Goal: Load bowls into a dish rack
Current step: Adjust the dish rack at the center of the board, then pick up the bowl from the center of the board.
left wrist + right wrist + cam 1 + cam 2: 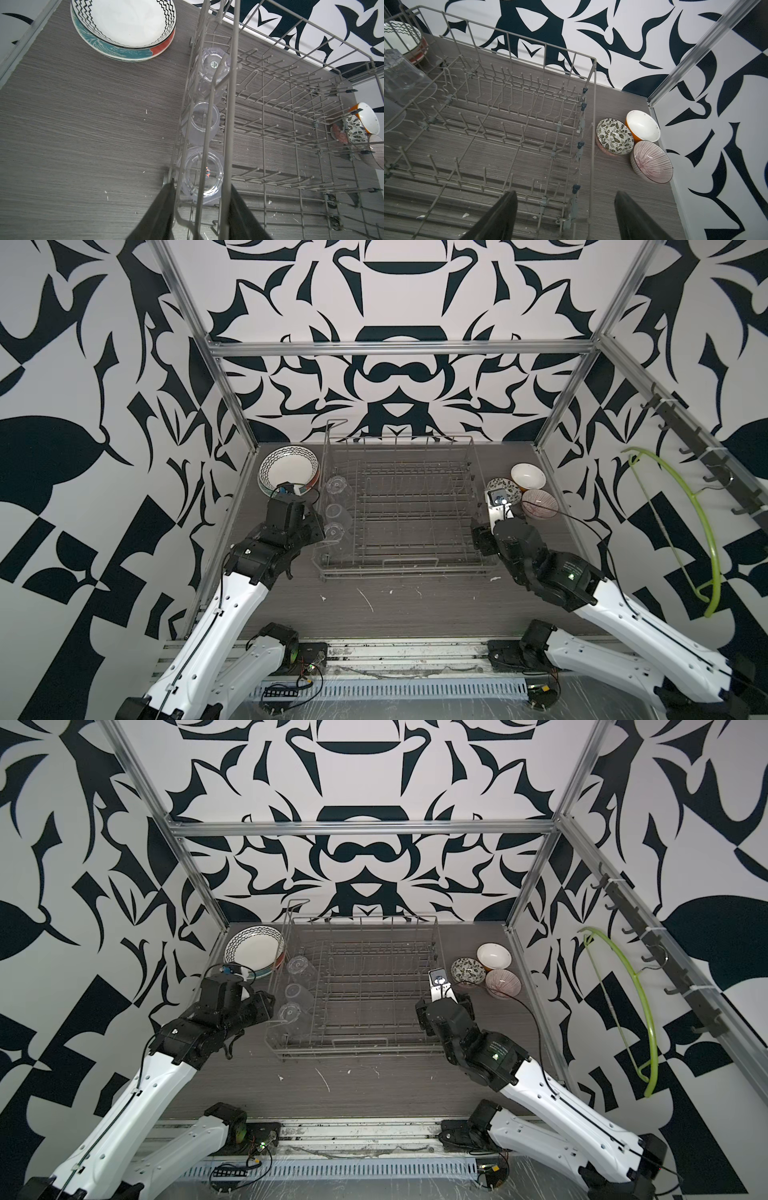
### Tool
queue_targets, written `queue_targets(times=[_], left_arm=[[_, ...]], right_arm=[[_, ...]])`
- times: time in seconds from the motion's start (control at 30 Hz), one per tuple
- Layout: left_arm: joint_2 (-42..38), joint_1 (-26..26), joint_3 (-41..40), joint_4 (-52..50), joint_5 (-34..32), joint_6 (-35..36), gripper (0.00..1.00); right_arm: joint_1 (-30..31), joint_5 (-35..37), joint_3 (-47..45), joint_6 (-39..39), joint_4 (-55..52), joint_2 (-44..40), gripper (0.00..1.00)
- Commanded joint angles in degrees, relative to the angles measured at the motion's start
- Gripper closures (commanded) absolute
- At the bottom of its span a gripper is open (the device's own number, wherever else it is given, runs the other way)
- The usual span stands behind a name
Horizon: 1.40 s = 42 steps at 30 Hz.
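The grey wire dish rack (pixel 407 506) stands mid-table and holds no bowls. Three bowls sit on the table just right of it: an orange one, white inside (pixel 643 125), a black-and-white floral one (pixel 614 136) and a pinkish striped one (pixel 652 162). They show in both top views (pixel 493 955). My right gripper (pixel 566 207) is open above the rack's right wall, short of the bowls, with nothing held. My left gripper (pixel 200 199) is open and straddles the top wires of the rack's left wall.
Three clear glasses (pixel 336 510) stand upside down along the rack's left row, right under my left gripper. A zigzag-rimmed dish on a red-and-teal plate (pixel 289 470) sits at the back left. A green hanger (pixel 702 531) hangs on the right wall.
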Motion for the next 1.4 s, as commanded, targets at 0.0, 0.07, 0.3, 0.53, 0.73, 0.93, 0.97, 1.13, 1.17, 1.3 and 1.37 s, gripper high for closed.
queue_targets(times=[0.0,0.07,0.3,0.53,0.73,0.93,0.97,1.13,1.17,1.3,1.37], left_arm=[[-1.7,0.9,1.3,-3.3,-1.7,0.5,0.56],[-2.3,1.0,1.4,-3.4,-1.4,0.5,0.55],[-4.6,1.1,1.7,-2.4,1.8,-1.6,0.54],[-4.6,1.1,2.5,-0.6,5.3,-2.2,0.54],[-5.8,1.0,2.3,2.6,8.1,-2.0,0.56],[-7.8,1.0,6.1,3.2,6.7,-1.5,0.55],[-8.0,1.0,6.8,3.0,5.8,-1.8,0.56],[-10.9,1.0,3.8,4.4,5.1,-9.0,0.58],[-11.5,0.8,3.1,5.0,5.8,-9.4,0.59],[-12.5,-0.1,0.6,5.6,2.4,-8.8,0.57],[-11.7,-0.1,-0.8,5.9,2.6,-8.6,0.57]], right_arm=[[0.0,3.5,0.2,1.8,0.5,-0.6,0.19],[0.0,3.9,0.1,2.1,0.4,-0.7,0.19],[-1.3,5.2,-0.3,3.9,-0.1,-0.8,0.17],[-10.6,0.7,2.4,7.8,-3.5,5.9,0.19],[-24.7,-9.0,5.7,7.5,-0.8,13.2,0.22],[-39.6,-20.3,12.4,6.1,1.4,22.2,0.26],[-41.7,-21.8,13.2,5.9,1.6,23.5,0.27],[-51.8,-29.9,16.3,5.9,2.8,28.5,0.29],[-53.1,-30.6,16.8,5.9,2.8,29.3,0.29],[-57.4,-32.9,19.2,6.0,2.4,33.6,0.33],[-58.5,-32.2,20.5,6.1,2.3,35.7,0.34]])
